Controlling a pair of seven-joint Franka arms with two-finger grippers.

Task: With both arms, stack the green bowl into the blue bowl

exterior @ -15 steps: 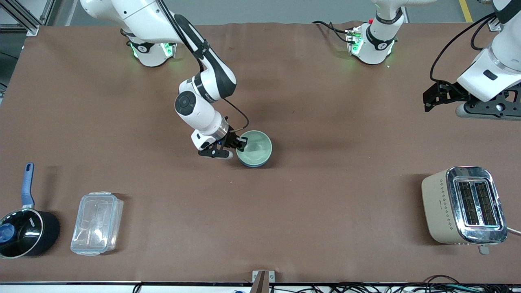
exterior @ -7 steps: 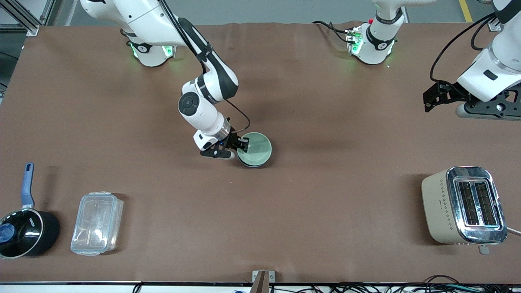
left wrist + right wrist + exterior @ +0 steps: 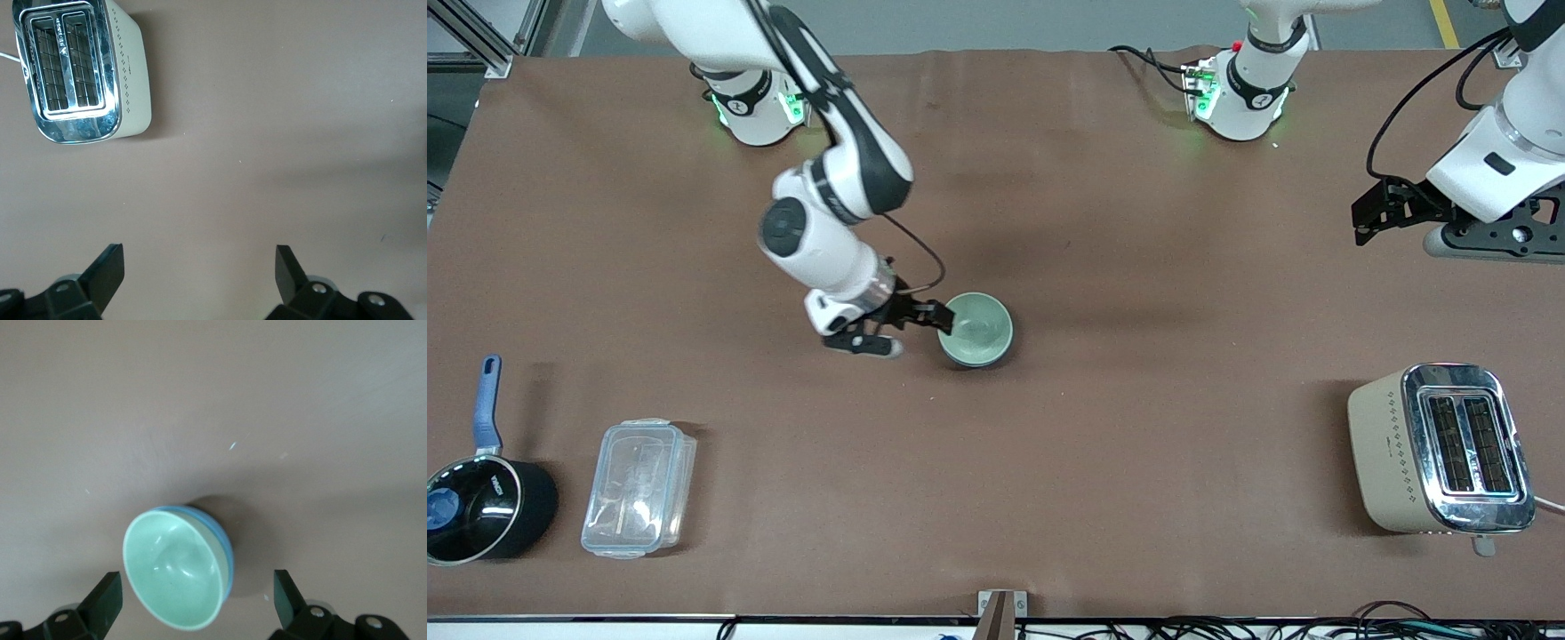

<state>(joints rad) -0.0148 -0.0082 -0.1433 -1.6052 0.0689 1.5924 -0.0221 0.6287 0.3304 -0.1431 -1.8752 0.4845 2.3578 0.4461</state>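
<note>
The green bowl (image 3: 978, 327) sits nested inside the blue bowl (image 3: 229, 555) at the table's middle; only a strip of blue rim shows in the right wrist view around the green bowl (image 3: 175, 577). My right gripper (image 3: 935, 320) is open and empty, just beside the bowls' rim toward the right arm's end. In the right wrist view its fingers stand wide apart, and the gripper (image 3: 195, 588) has the bowls between and ahead of them. My left gripper (image 3: 1371, 213) waits open and empty above the left arm's end of the table, over bare mat (image 3: 199, 261).
A cream toaster (image 3: 1440, 449) stands near the front camera at the left arm's end, also in the left wrist view (image 3: 79, 70). A clear plastic container (image 3: 639, 487) and a black saucepan with a blue handle (image 3: 480, 502) lie at the right arm's end.
My right gripper has let go of the green bowl's rim and drawn back a little toward the right arm's end. The green bowl has settled lower into the blue bowl. The left arm has not moved.
</note>
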